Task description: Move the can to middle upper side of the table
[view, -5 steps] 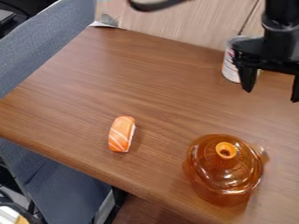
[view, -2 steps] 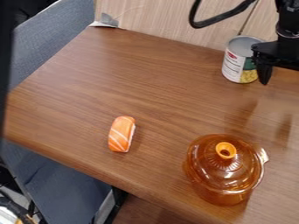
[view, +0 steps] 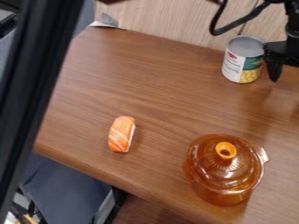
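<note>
— Noticed a rightward shift of the gripper (view: 283, 54) since the earlier frame, and a wider spread of the black bar (view: 35, 78) at left?

— Saw both. Start from the left, then.

— Find the bar slanting down over the table (view: 146, 83), with a blue-grey chair (view: 64, 188) below the near edge. Next, see orange-and-white sushi (view: 121, 134) lying left of centre.

— And farther right?

— Look low for an amber, see-through pot (view: 225, 175) with its lid on. Above, see the can (view: 242, 59) standing upright at upper right, near the back edge.

— Wide or narrow, at the gripper?

— Wide. Hangs just right of the can, partly cut off by the view's edge.
</note>
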Motion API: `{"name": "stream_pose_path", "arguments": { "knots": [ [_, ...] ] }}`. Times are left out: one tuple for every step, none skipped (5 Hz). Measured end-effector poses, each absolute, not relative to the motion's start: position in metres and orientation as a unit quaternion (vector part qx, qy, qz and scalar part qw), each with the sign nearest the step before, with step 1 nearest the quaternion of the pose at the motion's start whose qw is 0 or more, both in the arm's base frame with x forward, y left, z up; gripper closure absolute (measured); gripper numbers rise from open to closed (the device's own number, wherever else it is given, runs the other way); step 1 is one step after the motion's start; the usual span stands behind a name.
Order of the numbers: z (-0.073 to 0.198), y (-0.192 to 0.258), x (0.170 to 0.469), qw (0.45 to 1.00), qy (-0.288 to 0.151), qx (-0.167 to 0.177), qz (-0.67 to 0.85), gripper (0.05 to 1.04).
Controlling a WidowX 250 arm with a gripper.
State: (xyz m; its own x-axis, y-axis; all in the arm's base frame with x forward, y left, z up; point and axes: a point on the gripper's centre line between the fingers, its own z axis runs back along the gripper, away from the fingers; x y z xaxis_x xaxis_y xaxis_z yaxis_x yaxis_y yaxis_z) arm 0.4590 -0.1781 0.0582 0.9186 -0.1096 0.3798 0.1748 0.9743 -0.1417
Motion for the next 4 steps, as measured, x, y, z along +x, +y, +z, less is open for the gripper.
{"name": "stream_pose_path", "arguments": {
  "knots": [
    [0.0547, -0.1826, 0.4689, 0.975, -0.189, -0.085, -0.083, 0.083],
    [0.0508, -0.1842, 0.4744, 0.975, -0.186, -0.082, -0.090, 0.083],
    [0.0509, -0.1842, 0.4753, 0.975, -0.188, -0.078, -0.093, 0.083],
    [0.0463, -0.1764, 0.4763, 0.976, -0.188, -0.073, -0.085, 0.083]
  ]
}}
